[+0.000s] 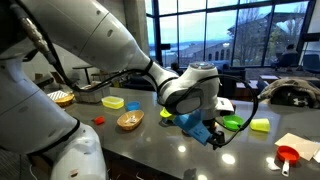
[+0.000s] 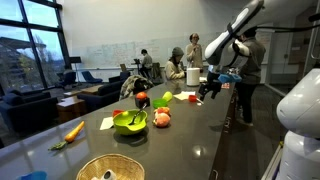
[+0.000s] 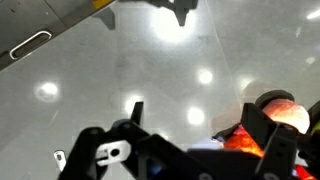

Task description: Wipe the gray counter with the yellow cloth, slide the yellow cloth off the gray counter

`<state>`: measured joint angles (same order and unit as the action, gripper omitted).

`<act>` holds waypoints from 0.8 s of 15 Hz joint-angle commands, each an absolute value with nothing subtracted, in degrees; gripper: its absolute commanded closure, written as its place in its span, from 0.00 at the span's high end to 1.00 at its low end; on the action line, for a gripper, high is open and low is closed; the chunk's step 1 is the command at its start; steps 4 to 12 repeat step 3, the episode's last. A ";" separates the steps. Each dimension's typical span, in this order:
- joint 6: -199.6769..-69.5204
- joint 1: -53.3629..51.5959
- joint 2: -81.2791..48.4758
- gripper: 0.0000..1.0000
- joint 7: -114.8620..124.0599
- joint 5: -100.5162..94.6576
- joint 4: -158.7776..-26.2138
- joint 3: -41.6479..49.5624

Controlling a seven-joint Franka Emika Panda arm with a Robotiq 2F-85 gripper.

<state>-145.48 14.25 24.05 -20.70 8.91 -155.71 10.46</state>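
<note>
The gray counter (image 1: 150, 150) is glossy and reflects the ceiling lights; it also shows in the wrist view (image 3: 160, 70). My gripper (image 1: 207, 130) hangs well above it near the middle, and it also appears in an exterior view (image 2: 212, 90). In the wrist view its two dark fingers (image 3: 200, 118) stand wide apart with nothing between them. An orange-red thing (image 3: 272, 125) lies right beside one finger. A flat yellow-green piece (image 1: 260, 125), possibly the yellow cloth, lies apart from the gripper. A yellow patch (image 2: 188, 98) lies near the gripper. No cloth shows in the wrist view.
On the counter stand a wooden bowl (image 1: 130, 120), a yellow tub (image 1: 113, 102), a green thing (image 1: 232, 123), a red scoop (image 1: 288, 155) and a white cup (image 2: 193, 77). A green bowl (image 2: 130, 122), fruit (image 2: 160, 118) and a carrot (image 2: 72, 130) lie nearer. People stand beyond the counter's far end (image 2: 190, 55).
</note>
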 commanded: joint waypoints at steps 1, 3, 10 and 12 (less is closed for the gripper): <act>-145.47 12.23 24.27 1.00 -19.48 7.28 -155.73 12.66; -145.47 12.23 24.28 1.00 -19.48 7.28 -155.79 12.66; -145.47 12.23 24.28 1.00 -19.48 7.28 -155.79 12.66; -145.47 12.23 24.28 1.00 -19.48 7.28 -155.79 12.66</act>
